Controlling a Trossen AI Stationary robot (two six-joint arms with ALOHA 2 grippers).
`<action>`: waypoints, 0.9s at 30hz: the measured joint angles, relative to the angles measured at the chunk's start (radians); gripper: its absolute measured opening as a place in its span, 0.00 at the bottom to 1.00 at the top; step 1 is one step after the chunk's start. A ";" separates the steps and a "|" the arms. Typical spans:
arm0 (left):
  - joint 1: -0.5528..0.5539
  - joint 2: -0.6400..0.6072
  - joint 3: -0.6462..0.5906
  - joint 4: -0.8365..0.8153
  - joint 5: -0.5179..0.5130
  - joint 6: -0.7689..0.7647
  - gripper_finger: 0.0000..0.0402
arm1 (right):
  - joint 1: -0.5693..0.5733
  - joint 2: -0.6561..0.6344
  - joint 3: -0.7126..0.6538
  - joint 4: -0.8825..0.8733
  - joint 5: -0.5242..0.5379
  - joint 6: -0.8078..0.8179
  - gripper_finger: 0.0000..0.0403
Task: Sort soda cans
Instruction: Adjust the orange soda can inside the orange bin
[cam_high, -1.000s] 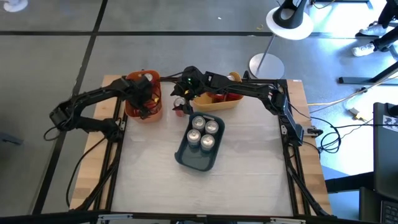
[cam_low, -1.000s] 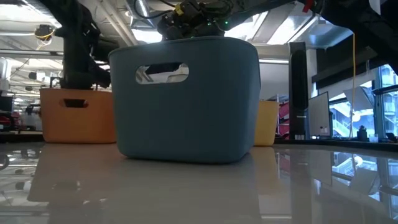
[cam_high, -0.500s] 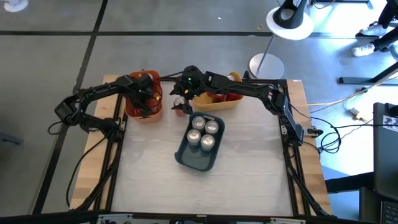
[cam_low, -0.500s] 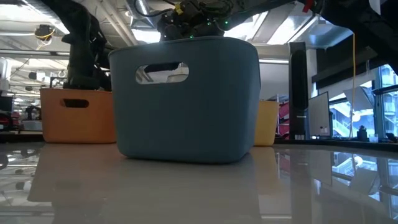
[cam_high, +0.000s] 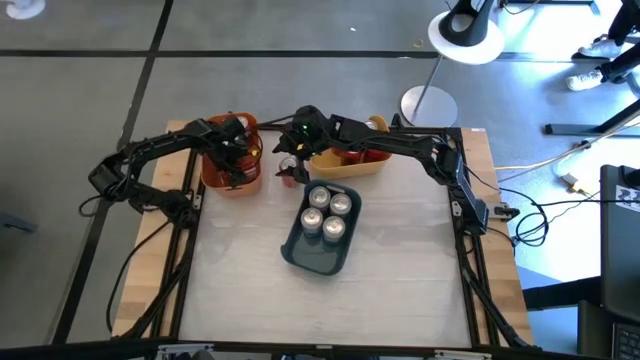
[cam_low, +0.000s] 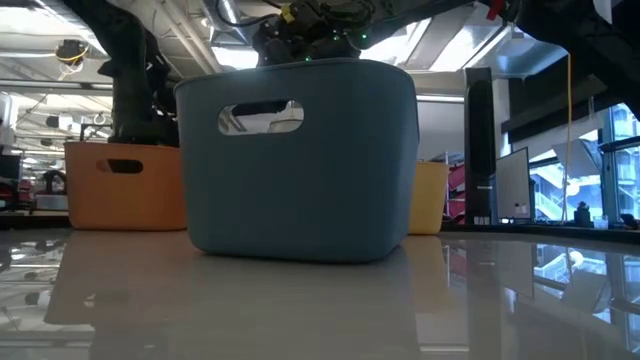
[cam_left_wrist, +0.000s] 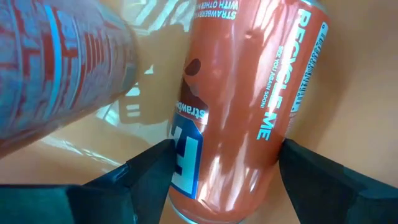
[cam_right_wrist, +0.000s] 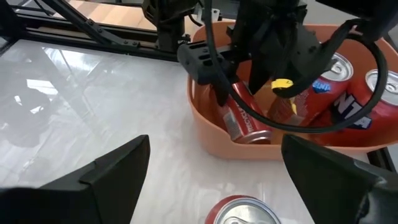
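The left gripper is down inside the orange bin, and its wrist view shows a red can lying between its fingers; the jaws stand partly apart at about the can's width, one finger close on each side, but I cannot tell whether they press it or merely straddle it. The can lies tilted against the bin's inner wall with another can leaning close by, so the fingers have to come at it from above and bracket its body; that likely explains the steep reach of the arm into the bin.

The right gripper hovers over the table between the orange bin and the yellow bin, fingers spread wide and empty; a can top sits just below it, between the fingers but not touched. It seems to wait its turn there.

Four silver cans stand upright in the blue bin, apparently already sorted; several more lie in the orange bin.
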 joint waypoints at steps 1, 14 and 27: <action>0.000 0.001 0.000 0.000 0.005 0.004 0.66 | 0.000 0.000 0.000 0.000 -0.004 0.000 0.90; -0.005 -0.054 0.056 -0.066 0.005 -0.012 0.45 | 0.000 0.000 0.000 -0.008 -0.016 0.001 0.90; -0.005 -0.152 0.141 -0.162 0.005 -0.083 0.22 | -0.001 0.000 0.000 0.000 -0.002 0.003 0.90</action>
